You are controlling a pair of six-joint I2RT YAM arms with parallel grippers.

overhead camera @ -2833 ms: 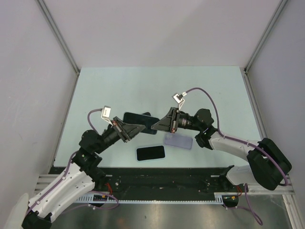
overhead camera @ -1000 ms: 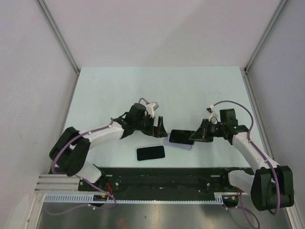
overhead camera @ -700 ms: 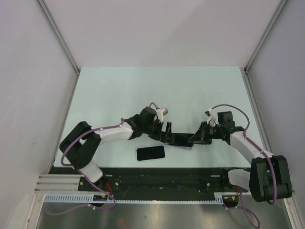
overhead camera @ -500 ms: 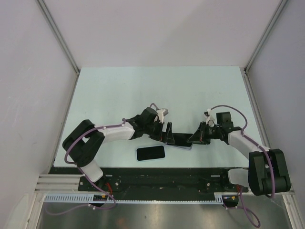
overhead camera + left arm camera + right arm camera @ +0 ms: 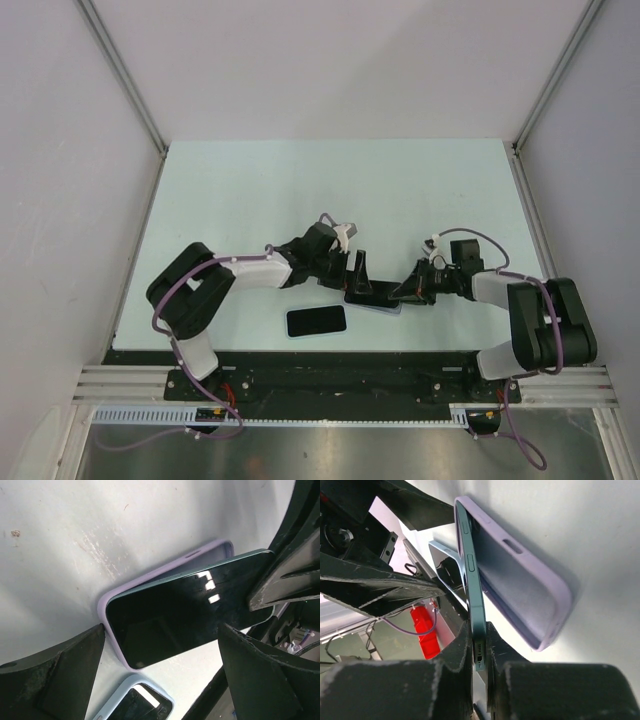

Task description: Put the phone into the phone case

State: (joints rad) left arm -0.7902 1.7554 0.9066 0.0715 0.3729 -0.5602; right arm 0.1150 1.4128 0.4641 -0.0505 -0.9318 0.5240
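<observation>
**Phone half-seated in the lilac case, one end pinched**

Here's the right pincer (image 5: 478, 649), jaws clamped together on the port end of the phone (image 5: 469, 575), gripping it by its two faces. Its wrist camera gives the best angle. The phone's far end sits down in the far corner of the lilac case (image 5: 525, 575), while the gripped end is raised clear of the case floor. The phone is tilted, then, not lying flat in it. The side buttons face this camera, and so does the bare lilac interior.

Over to the left pincer (image 5: 357, 273), with jaws spread as wide apart as they go and nothing between the pads. Its own camera looks down on the black screen. The lilac rim peeks out along the phone's long side and around its end. One finger (image 5: 60, 672) sits just beside the case's corner, but whether it touches I cannot tell. The tilt barely reads from this view.

From above, both pincers meet near the front of the tabletop (image 5: 250, 190), one at each end of phone and case. The phone itself is mostly in view between them.

The count is two arms, two pincers, two phones and two cases. The second phone (image 5: 316, 321) lies flat and screen up in a pale blue case (image 5: 131, 678), just in front of the lilac one and apart from both pincers.
</observation>
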